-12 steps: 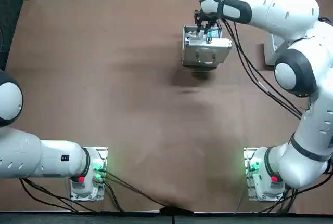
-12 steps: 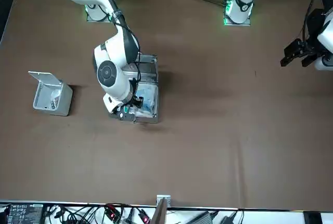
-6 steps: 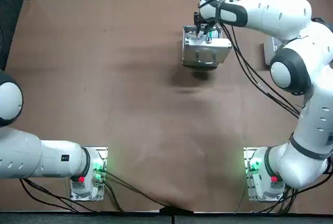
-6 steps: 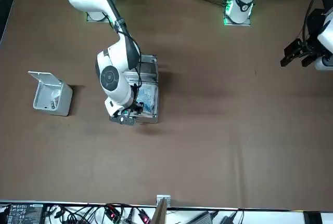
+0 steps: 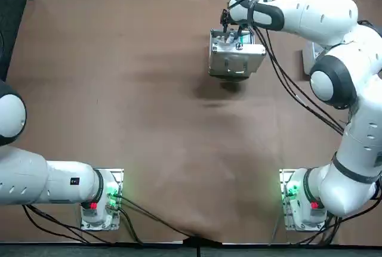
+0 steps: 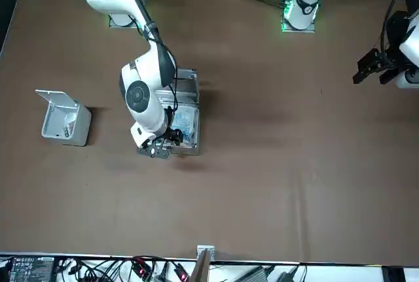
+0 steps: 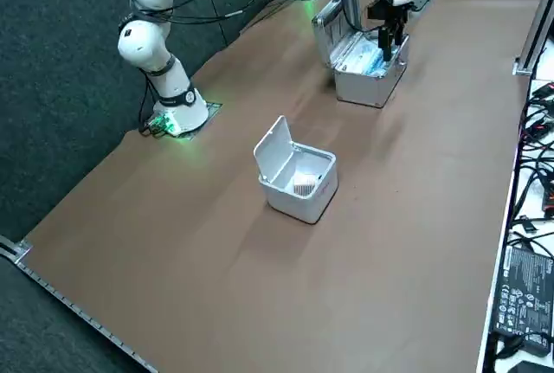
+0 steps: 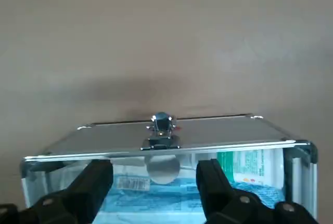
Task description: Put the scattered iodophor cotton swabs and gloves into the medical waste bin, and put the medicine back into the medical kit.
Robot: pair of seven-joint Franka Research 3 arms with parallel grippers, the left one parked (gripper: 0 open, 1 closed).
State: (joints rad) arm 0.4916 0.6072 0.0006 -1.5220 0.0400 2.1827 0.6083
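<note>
Item: right gripper [image 8: 154, 171], empty, its 2 fingers [image 8: 97, 180] spread apart with nothing between them, hanging over the far wall of the medical kit [image 5: 236, 60], a little right of the middle of the table [image 5: 149, 120]. Item: kit lid [image 6: 185, 82], raised upright on the near side, the side toward the arm bases. Item: latch [image 8: 161, 128], at the middle of the far wall; the wrist view shows it centred between the 2 fingers, and the line from finger to finger runs along that wall, left to right. Item: medicine [image 8: 250, 162], a green-and-white box already inside the kit, beside blue packets [image 8: 151, 198], set off to one side of the jaws, not between them. Item: medical waste bin [image 6: 65, 123], lid up, well to the right of the kit, holding pale waste; swabs and gloves cannot be told apart in it. Assessment: no loose item shows on the table, so sorting looks complete. The raised lid lies on the near side of the jaws, so any closing move would have to reach back across the open kit.
</note>
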